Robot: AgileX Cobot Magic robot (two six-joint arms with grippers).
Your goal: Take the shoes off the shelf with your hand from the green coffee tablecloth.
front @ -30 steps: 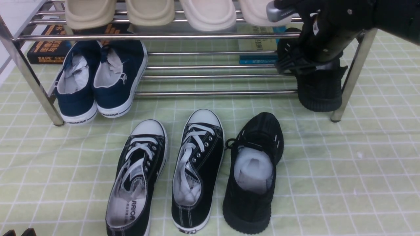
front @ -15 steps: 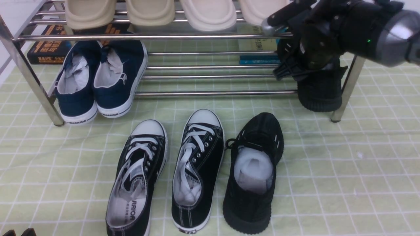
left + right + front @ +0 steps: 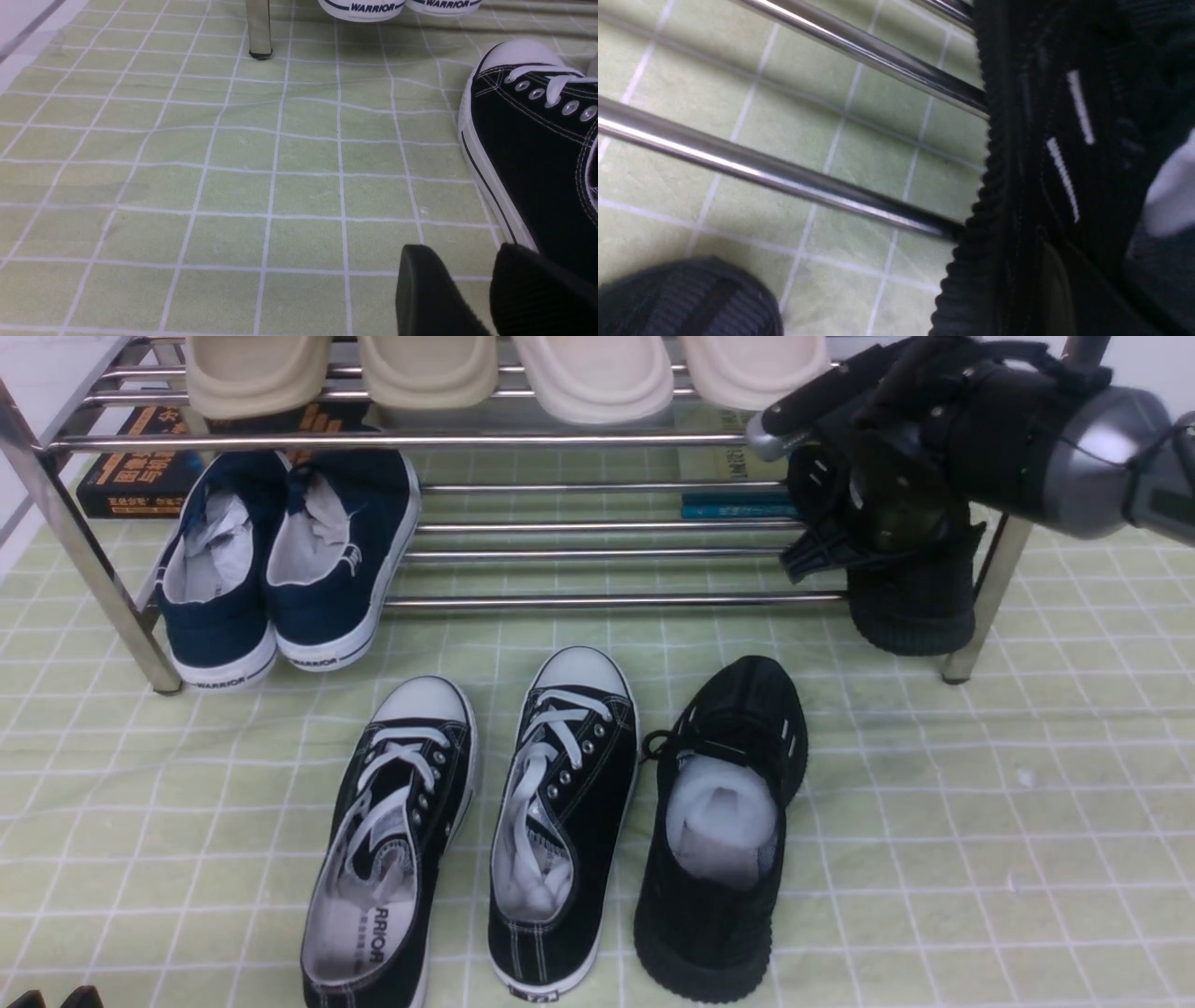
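One black knit shoe [image 3: 910, 607] stands heel-out at the right end of the chrome shelf's [image 3: 597, 601] lower tier. My right gripper [image 3: 878, 523] reaches into its opening, shut on its side wall. The right wrist view shows that shoe's ribbed sole and white dashes [image 3: 1064, 116] close against the jaws. Its partner [image 3: 724, 831] lies on the green coffee tablecloth [image 3: 980, 821] in front of the shelf, white paper inside. My left gripper [image 3: 465, 261] hovers low over the cloth, open and empty, beside a canvas sneaker [image 3: 528, 154].
Two black canvas sneakers with white toes [image 3: 392, 859] lie left of the knit shoe on the cloth. Navy shoes [image 3: 280, 569] fill the lower tier's left end, beige slippers [image 3: 429, 369] the top tier. Books [image 3: 131, 476] lie behind. The shelf's right leg [image 3: 980, 607] stands beside the gripped shoe.
The right arm has lowered a little and its jaws have closed on the shelf shoe. The shoe has hardly shifted. The left gripper has stayed still.
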